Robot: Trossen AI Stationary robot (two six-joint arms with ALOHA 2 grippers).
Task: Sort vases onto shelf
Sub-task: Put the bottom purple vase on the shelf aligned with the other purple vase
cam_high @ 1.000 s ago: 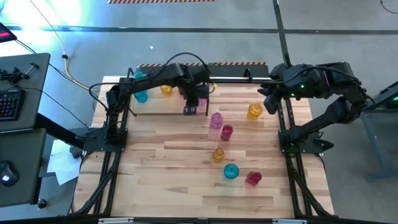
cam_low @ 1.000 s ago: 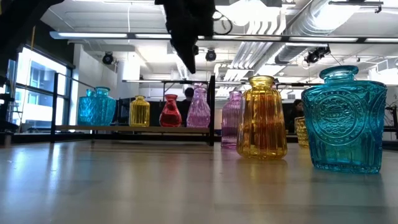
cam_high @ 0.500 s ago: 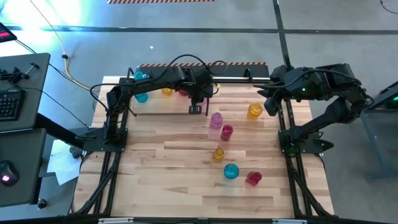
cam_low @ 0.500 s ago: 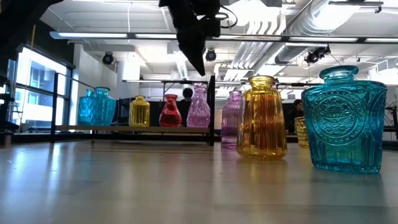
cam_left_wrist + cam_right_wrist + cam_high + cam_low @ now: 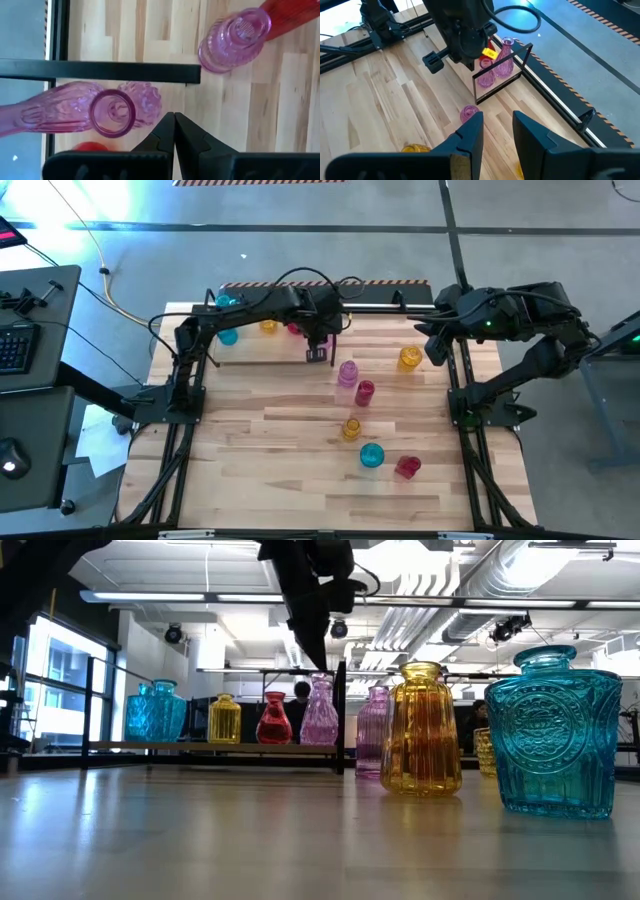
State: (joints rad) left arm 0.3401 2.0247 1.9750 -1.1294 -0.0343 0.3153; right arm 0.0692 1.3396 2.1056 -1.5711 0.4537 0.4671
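Note:
The shelf (image 5: 262, 348) stands at the table's far left, with black rods and a light plank (image 5: 215, 747). On the plank stand two cyan vases (image 5: 155, 710), a yellow one (image 5: 224, 720), a red one (image 5: 274, 718) and a pink narrow-necked one (image 5: 320, 712). My left gripper (image 5: 174, 125) hangs shut and empty just above that pink vase (image 5: 112, 112), at the shelf's right end (image 5: 318, 352). Loose vases stand on the table: pink (image 5: 347, 372), red (image 5: 365, 392), yellow (image 5: 351, 428), cyan (image 5: 371, 456), red (image 5: 407, 467) and yellow (image 5: 410, 358). My right gripper (image 5: 495, 130) waits open and raised at the far right (image 5: 437, 345).
The shelf's black end post (image 5: 341, 715) and top rod (image 5: 100, 71) stand close to my left gripper. The nearest loose pink vase (image 5: 235, 40) sits just right of the shelf. Bare wood lies along the table's near left (image 5: 250, 470).
My left gripper has swung a little toward the table's right edge, along the shelf's front toward its right end, and tipped steeper. No vase has moved.

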